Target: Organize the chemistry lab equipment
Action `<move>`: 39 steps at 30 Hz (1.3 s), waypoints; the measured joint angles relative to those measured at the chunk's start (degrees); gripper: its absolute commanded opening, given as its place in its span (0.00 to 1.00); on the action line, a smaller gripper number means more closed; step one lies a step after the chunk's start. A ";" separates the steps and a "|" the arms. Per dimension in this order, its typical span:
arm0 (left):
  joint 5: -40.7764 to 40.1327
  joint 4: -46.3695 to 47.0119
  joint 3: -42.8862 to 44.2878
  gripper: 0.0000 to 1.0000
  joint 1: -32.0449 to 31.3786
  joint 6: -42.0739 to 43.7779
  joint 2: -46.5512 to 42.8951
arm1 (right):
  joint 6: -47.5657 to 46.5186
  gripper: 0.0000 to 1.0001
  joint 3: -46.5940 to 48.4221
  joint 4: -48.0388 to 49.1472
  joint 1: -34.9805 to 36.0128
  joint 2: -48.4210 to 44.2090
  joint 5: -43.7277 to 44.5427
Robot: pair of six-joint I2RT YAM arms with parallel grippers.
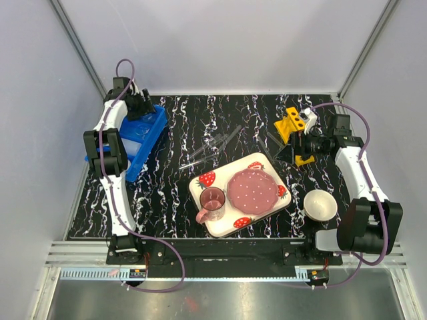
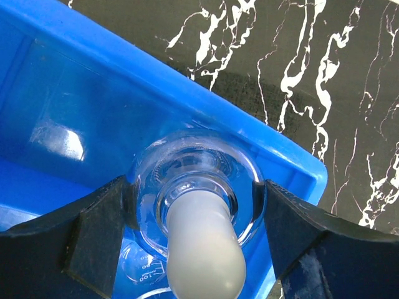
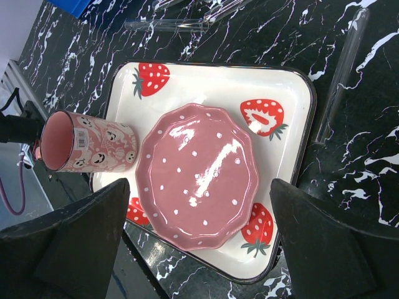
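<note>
Marbled table; left pincer hides flask sides; tubes faint.

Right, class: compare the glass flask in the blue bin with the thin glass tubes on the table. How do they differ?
The flask has a round bulb; the tubes are thin and straight. The flask sits in the blue bin; the tubes lie on the black marbled table. The left pincer flanks the flask; no pincer touches the tubes. Both are clear glass.
</note>
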 measured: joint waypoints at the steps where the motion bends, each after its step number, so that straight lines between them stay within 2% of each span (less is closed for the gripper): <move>1: 0.00 -0.13 0.00 0.71 0.00 0.04 0.20 | 0.02 1.00 0.00 0.00 -0.02 0.00 0.00; 7: 0.22 -0.72 0.42 0.79 0.15 0.31 0.42 | 0.02 1.00 0.00 -0.02 -0.04 0.00 0.02; 8: 0.33 -0.83 0.50 0.87 0.22 0.39 0.42 | 0.02 1.00 0.00 -0.04 -0.04 0.00 0.02; 10: 0.55 -0.96 0.55 0.94 0.42 0.66 0.42 | 0.00 1.00 0.00 -0.04 -0.04 0.00 0.11; 20: 2.12 -1.14 0.59 0.95 2.32 0.81 -1.88 | -0.26 1.00 0.50 -1.92 -0.04 -0.59 0.90; 27: 2.97 -1.46 -0.02 0.96 3.45 0.02 -8.83 | -2.97 1.00 5.55 -7.19 -0.07 -0.83 2.51; 28: 3.10 -1.05 -0.66 0.99 3.52 -0.04 -10.43 | -3.63 1.00 6.71 -8.24 -0.07 -0.85 2.82; 31: 3.63 0.66 -5.20 0.99 3.56 -0.42 -16.70 | -5.07 1.00 8.94 -10.38 -0.11 -1.40 3.76; 39: 5.44 6.45 -25.31 0.99 3.50 -1.05 -34.69 | -7.26 1.00 11.21 -14.82 -0.13 -4.52 5.90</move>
